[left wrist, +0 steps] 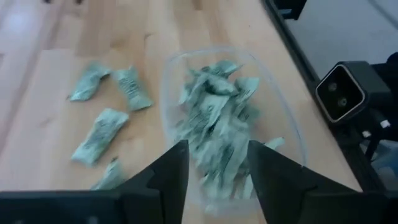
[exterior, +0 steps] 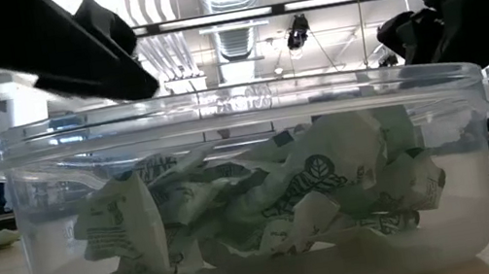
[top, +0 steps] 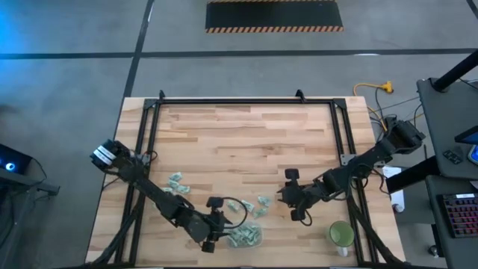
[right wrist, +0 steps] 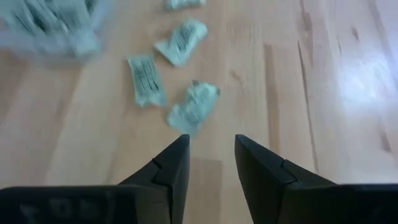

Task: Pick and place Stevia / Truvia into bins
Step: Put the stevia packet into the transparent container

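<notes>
The clear plastic bin point(top: 245, 236) sits near the table's near edge, heaped with pale green and white Stevia sachets point(left wrist: 214, 115); the low view shows them crumpled inside its walls point(exterior: 255, 204). My left gripper point(left wrist: 217, 152) is open, just left of the bin point(left wrist: 292, 134), fingers pointing over its rim at the heap. My right gripper point(right wrist: 211, 146) is open over bare wood to the right of the bin, its fingers pointing at four loose sachets point(right wrist: 193, 106) lying flat on the table point(top: 261, 203). More loose sachets point(top: 177, 183) lie flat left of the bin.
A round green cup point(top: 341, 234) stands near the table's near right corner. A black frame point(top: 246, 102) runs along the far edge and both sides. Several loose sachets point(left wrist: 99, 134) lie between the bin and the left rail. The table's far half is bare wood point(top: 246, 138).
</notes>
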You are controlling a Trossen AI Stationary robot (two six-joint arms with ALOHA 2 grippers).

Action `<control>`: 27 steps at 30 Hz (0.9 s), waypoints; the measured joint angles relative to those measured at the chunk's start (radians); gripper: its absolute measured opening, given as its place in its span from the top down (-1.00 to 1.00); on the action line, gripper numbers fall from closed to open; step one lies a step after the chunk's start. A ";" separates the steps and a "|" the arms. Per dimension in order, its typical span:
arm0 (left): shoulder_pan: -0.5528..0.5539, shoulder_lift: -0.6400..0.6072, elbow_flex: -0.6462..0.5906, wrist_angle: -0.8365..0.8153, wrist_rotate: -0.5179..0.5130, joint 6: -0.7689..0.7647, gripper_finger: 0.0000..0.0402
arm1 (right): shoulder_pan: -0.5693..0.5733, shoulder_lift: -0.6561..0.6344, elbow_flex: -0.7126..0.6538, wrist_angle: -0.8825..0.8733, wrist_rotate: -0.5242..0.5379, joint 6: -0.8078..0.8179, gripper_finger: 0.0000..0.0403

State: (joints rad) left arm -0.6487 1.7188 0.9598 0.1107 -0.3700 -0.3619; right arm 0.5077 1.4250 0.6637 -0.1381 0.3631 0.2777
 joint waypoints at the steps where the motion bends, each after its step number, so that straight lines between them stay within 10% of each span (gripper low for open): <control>1: 0.000 -0.016 0.003 -0.037 -0.004 -0.021 0.24 | -0.004 0.000 -0.017 0.049 -0.005 0.000 0.40; 15: -0.037 -0.166 -0.003 -0.673 -0.096 -0.570 0.22 | -0.101 0.128 -0.121 0.441 -0.153 -0.082 0.37; 27: -0.043 -0.164 -0.032 -0.779 -0.103 -0.655 0.22 | -0.156 0.307 -0.049 0.434 -0.260 -0.097 0.37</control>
State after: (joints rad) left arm -0.6915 1.5547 0.9279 -0.6686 -0.4729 -1.0164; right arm 0.3513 1.7319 0.6149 0.2956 0.1036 0.1809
